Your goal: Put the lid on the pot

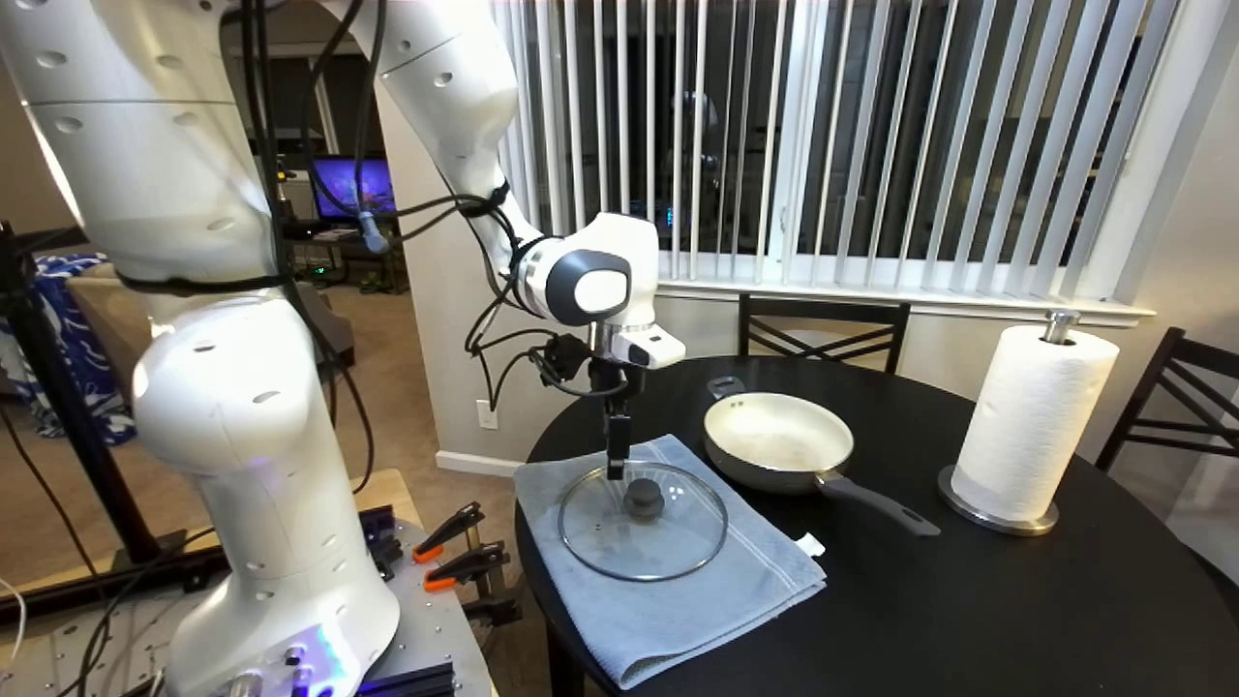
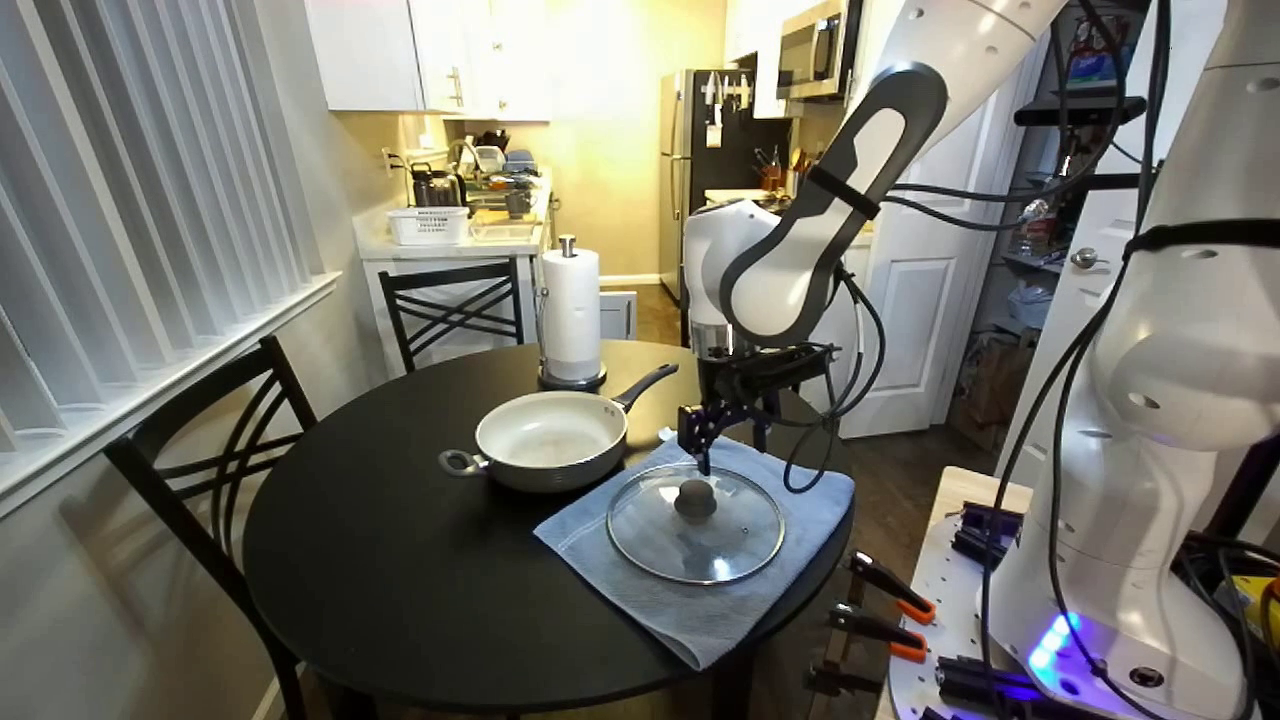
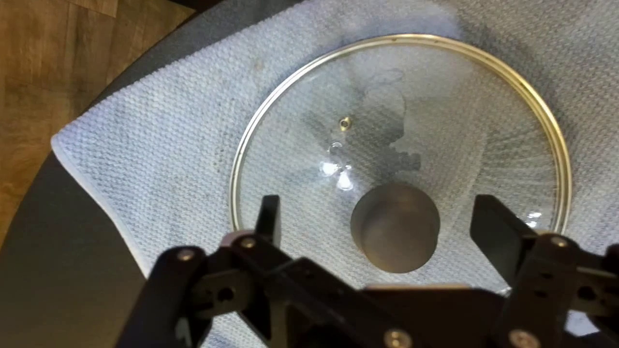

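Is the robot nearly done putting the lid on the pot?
Not nearly! Done: the open tool is over the lid, its knob showing between the fingers. In hand: probably lining up a grip; the lid lies on the blue cloth. Left: gripping, then lifting it onto the uncovered pot.

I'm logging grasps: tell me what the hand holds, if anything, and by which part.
Nothing: the hand is open, gaps showing on either side of the lid knob.
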